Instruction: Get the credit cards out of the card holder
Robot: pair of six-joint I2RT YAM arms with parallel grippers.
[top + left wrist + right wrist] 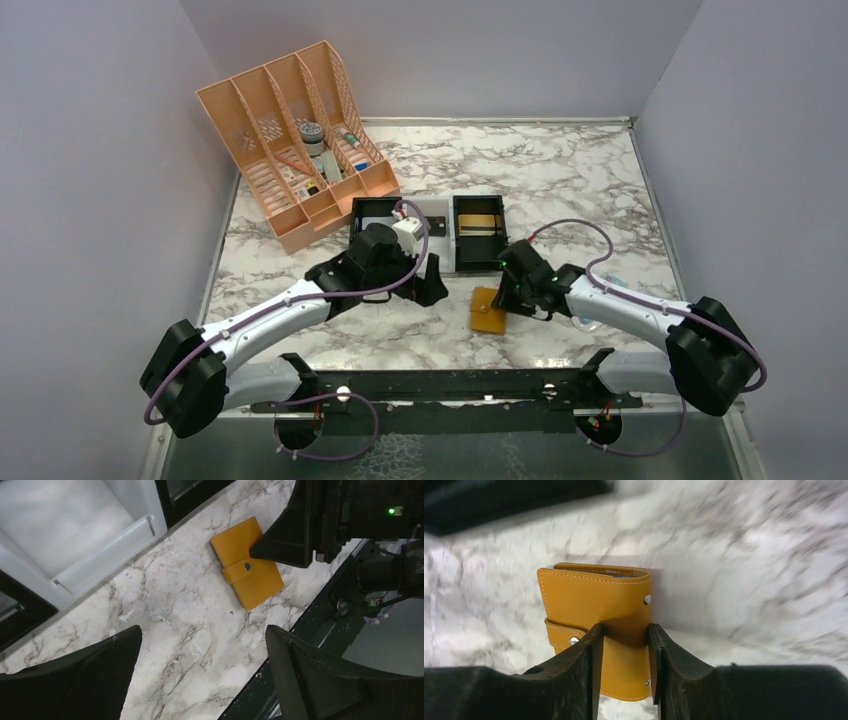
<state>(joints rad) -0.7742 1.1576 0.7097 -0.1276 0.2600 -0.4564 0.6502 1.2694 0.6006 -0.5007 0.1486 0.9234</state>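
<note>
The card holder point(488, 312) is a mustard-tan wallet, folded shut with its snap strap across it, at the near middle of the marble table. It also shows in the left wrist view point(247, 565) and the right wrist view point(594, 597). My right gripper point(508, 293) point(624, 630) is closed on one end of it, a finger on each side. The wallet is sharp while the table behind it is blurred. My left gripper point(425, 285) point(202, 630) is open and empty, to the left of the wallet. The credit cards are hidden inside.
A peach file organizer point(290, 150) stands at the back left. Two black bins point(375, 225) point(478, 232) flank a white tray point(437, 215) point(75, 530) just behind the grippers. A clear packet point(588, 322) lies under the right arm. A black rail point(440, 385) runs along the near edge.
</note>
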